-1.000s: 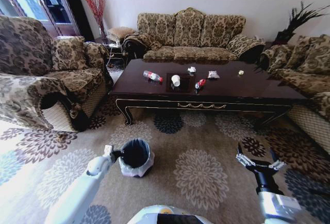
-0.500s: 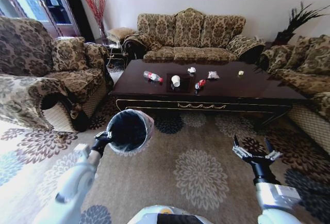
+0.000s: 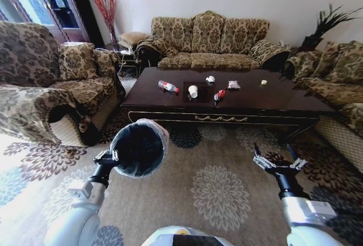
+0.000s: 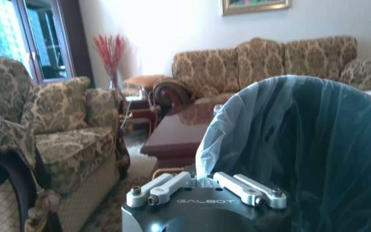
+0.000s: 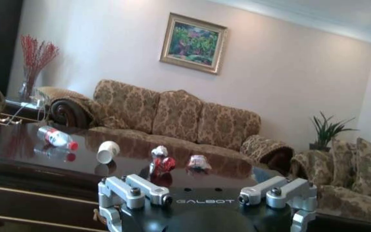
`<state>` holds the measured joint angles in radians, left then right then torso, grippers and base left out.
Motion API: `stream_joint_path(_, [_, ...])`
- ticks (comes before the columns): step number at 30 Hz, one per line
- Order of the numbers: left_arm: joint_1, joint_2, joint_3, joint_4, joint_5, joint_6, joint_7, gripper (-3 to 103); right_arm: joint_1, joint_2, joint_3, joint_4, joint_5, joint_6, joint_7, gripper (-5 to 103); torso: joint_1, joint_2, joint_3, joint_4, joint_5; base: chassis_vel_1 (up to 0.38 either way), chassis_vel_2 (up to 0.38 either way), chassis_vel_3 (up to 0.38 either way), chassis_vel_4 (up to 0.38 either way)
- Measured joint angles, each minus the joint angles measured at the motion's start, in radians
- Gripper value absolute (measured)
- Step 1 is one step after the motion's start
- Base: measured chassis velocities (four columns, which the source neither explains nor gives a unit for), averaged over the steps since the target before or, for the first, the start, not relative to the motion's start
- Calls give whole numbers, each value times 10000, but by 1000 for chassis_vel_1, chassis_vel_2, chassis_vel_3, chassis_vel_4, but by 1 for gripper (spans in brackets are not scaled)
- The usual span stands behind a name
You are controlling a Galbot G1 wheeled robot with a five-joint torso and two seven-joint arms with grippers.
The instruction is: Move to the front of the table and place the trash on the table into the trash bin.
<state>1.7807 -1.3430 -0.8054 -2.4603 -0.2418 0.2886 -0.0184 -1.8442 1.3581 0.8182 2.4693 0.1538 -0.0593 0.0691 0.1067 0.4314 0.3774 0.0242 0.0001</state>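
Note:
My left gripper (image 3: 113, 156) is shut on the rim of the trash bin (image 3: 138, 148), a black bin with a whitish liner, held up off the carpet and tipped so its mouth faces me. In the left wrist view the fingers (image 4: 172, 186) pinch the liner edge of the trash bin (image 4: 301, 154). The table (image 3: 283, 96) stands ahead, bearing the trash: a bottle (image 3: 167, 85), a cup (image 3: 193, 91), a paper wad (image 3: 210, 79), a wrapper (image 3: 233, 84) and a red piece (image 3: 220, 93). My right gripper (image 3: 279, 164) hovers open over the carpet, short of the table. The right wrist view shows the bottle (image 5: 55, 137) and cup (image 5: 107, 151).
A sofa (image 3: 210, 45) stands behind the table, an armchair (image 3: 51, 93) to the left and another (image 3: 340, 81) to the right. A side table with a red-twig vase (image 3: 108, 8) fills the back left corner. Patterned carpet (image 3: 218, 189) lies open between me and the table.
The left gripper has lifted the trash bin off the carpet and tilted its mouth toward me. The right gripper has risen slightly. The table sits a little lower in the picture.

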Motion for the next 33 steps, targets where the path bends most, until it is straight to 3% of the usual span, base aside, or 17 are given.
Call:
stream_joint_path(4, [-400,170,6,6,-145,617,-101,0,-6,-1,-203,-52,5,17,2,100,70,193,126,-3,-2,0,0,0,0])
stream_joint_path(9, [-497,321,-196,182,-261,924,-109,0,-140,22,-219,-83,-19,149,2,100,144,397,252,0,-2,0,0,0,0])
stream_joint_path(33, [-877,662,-1302,523,-1826,209,-109,0,431,320,-1251,-236,-698,-118,510,100,535,1405,880,0,-2,0,0,0,0])
